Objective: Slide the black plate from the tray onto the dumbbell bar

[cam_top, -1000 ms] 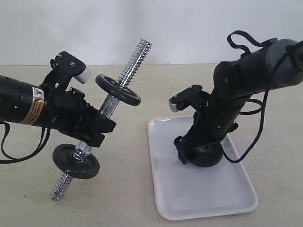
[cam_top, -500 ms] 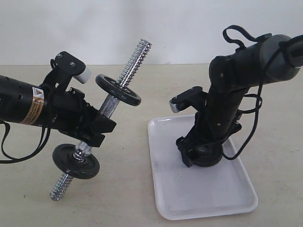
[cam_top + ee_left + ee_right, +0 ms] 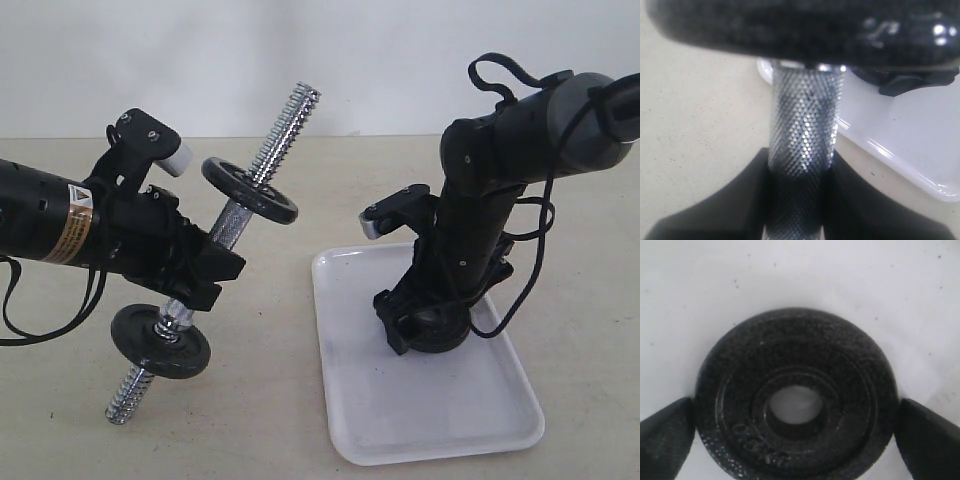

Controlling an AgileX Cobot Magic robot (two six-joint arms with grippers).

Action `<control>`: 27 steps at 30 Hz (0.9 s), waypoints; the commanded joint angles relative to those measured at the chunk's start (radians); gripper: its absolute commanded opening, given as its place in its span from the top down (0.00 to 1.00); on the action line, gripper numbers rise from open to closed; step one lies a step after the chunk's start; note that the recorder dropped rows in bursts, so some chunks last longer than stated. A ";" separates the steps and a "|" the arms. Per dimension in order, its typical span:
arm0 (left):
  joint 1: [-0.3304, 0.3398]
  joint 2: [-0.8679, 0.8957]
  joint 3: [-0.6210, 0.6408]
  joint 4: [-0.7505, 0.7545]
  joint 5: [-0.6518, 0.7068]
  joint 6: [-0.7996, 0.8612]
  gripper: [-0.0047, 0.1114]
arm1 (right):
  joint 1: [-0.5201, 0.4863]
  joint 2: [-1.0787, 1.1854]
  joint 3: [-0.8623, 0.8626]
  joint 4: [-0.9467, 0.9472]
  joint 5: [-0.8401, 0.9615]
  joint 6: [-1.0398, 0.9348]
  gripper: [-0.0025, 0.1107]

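The black plate (image 3: 795, 355) is seen flat on the tray (image 3: 400, 420) between the spread right hand's (image 3: 425, 322) fingers (image 3: 665, 435); the dumbbell bar (image 3: 232, 222) is pinched in the left hand (image 3: 205, 272).

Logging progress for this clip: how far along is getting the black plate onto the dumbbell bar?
Done: left gripper holds the dumbbell bar tilted, upper disc and lower disc already on it. In hand: open right gripper straddles the black plate, flat on the tray. Left: grip, lift, thread it on.
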 commanded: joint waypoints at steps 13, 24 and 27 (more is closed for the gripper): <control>-0.001 -0.059 -0.038 -0.037 -0.034 -0.003 0.92 | 0.002 0.022 0.010 0.034 -0.048 -0.003 0.05; -0.001 -0.059 -0.038 -0.037 -0.034 -0.003 0.92 | 0.002 0.022 0.010 0.053 -0.086 -0.003 0.26; -0.001 -0.059 -0.038 -0.037 -0.034 -0.003 0.92 | 0.002 0.022 0.010 0.053 -0.080 -0.003 0.33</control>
